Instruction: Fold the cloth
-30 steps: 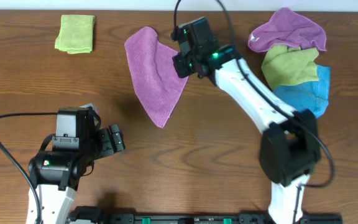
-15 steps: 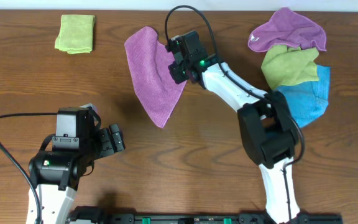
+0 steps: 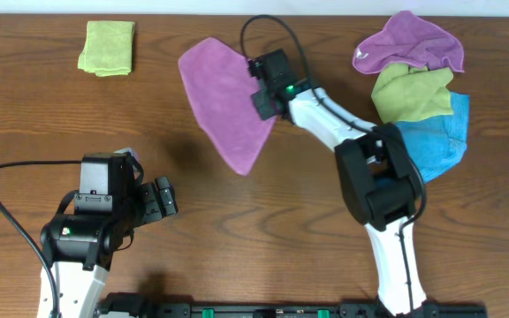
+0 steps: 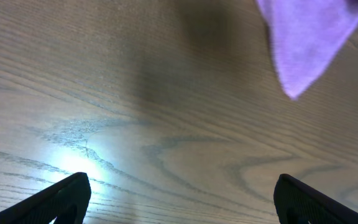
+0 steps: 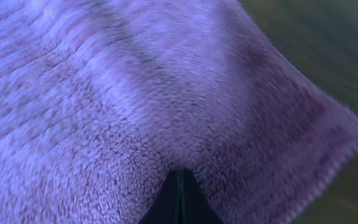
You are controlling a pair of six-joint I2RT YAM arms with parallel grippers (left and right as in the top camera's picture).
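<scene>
A purple cloth (image 3: pixel 226 97) lies spread on the table at top centre, tapering to a point toward the front. My right gripper (image 3: pixel 266 95) is shut on its right edge; in the right wrist view the cloth (image 5: pixel 135 93) fills the frame and the fingertips (image 5: pixel 180 186) are pinched together on it. My left gripper (image 3: pixel 162 198) is open and empty near the front left, over bare wood; its wrist view (image 4: pixel 179 199) shows the cloth's pointed tip (image 4: pixel 303 43) at the top right.
A folded green cloth (image 3: pixel 109 47) lies at the back left. A pile of purple (image 3: pixel 409 42), green (image 3: pixel 411 92) and blue (image 3: pixel 440 132) cloths sits at the back right. The wooden table (image 3: pixel 263 212) shows in the middle and front.
My right gripper has moved a little right and toward the front, pulling the purple cloth's right edge; the cloth now lies wider and flatter. The left arm has not moved.
</scene>
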